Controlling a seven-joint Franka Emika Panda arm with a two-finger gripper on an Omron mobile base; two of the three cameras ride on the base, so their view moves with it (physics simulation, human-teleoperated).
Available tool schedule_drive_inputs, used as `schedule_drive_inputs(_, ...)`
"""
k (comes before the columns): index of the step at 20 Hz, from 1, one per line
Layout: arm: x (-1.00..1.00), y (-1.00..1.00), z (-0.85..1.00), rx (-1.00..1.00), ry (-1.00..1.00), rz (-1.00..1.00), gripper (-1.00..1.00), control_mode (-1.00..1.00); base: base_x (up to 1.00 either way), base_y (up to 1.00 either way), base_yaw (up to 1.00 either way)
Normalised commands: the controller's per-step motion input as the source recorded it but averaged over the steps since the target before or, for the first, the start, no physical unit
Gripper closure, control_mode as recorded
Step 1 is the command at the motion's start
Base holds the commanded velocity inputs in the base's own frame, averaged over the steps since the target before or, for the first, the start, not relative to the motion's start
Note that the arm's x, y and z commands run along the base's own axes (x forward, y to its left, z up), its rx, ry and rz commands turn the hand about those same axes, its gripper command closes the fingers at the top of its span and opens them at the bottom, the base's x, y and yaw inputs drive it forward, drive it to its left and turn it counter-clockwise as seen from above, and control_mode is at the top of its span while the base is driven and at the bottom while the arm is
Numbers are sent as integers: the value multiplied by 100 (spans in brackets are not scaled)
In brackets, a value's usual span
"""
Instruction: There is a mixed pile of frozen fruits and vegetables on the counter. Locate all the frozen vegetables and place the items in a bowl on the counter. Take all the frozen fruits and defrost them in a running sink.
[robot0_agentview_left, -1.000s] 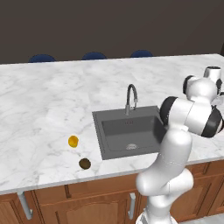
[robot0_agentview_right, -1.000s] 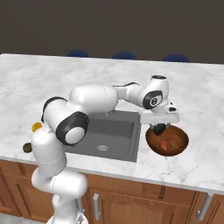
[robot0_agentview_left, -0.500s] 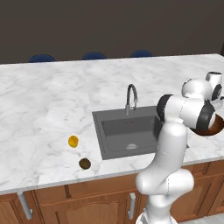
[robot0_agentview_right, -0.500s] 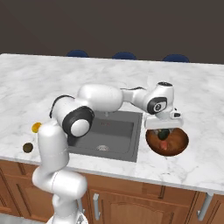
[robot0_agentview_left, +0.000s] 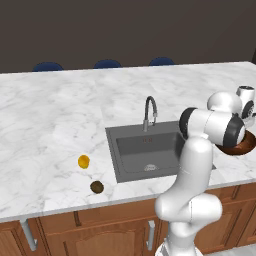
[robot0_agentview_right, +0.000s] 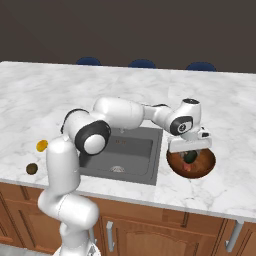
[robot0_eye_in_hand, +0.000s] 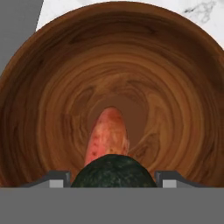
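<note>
The dark reddish-brown wooden bowl (robot0_agentview_right: 210, 164) stands on the white marble counter (robot0_agentview_right: 45, 95) right of the sink (robot0_agentview_right: 131, 150). My gripper (robot0_agentview_right: 189, 151) hangs just over the bowl (robot0_eye_in_hand: 52, 87), shut on the dark green ball (robot0_eye_in_hand: 113, 171), which sits low inside it (robot0_agentview_right: 189, 157). A red-orange tapered piece (robot0_eye_in_hand: 107, 135) lies on the bowl's bottom, right under the ball. Left of the sink, the yellow-orange ball (robot0_agentview_left: 84, 161) and the olive-brown ball (robot0_agentview_left: 97, 187) rest on the counter near its front edge.
A tall curved dark faucet (robot0_agentview_left: 150, 112) rises behind the sink basin (robot0_agentview_left: 131, 145). The arm reaches across the sink to the bowl (robot0_agentview_left: 239, 148). Blue chair tops (robot0_agentview_left: 107, 64) show beyond the counter's far edge. Brown cabinet fronts (robot0_agentview_right: 150, 225) run below.
The hand has swung a little to the right and come lower over the bowl with the dark green ball still between its fingers. The two balls left of the sink have not moved.
</note>
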Motion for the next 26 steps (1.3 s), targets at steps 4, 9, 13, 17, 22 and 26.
schedule_drive_inputs(4,0,0,0,0,0,0,-100,-100,0,0,0)
schedule_drive_inputs(9,0,0,0,0,0,0,-100,-100,0,0,0)
schedule_drive_inputs(13,-3,12,0,0,0,-2,-100,-100,0,0,0)
schedule_drive_inputs(17,-29,25,12,0,-6,-2,-100,-100,0,0,0)
schedule_drive_inputs(22,-37,51,45,0,-21,-4,-100,-100,0,0,0)
schedule_drive_inputs(26,-26,70,47,0,-14,-2,-100,-100,0,0,0)
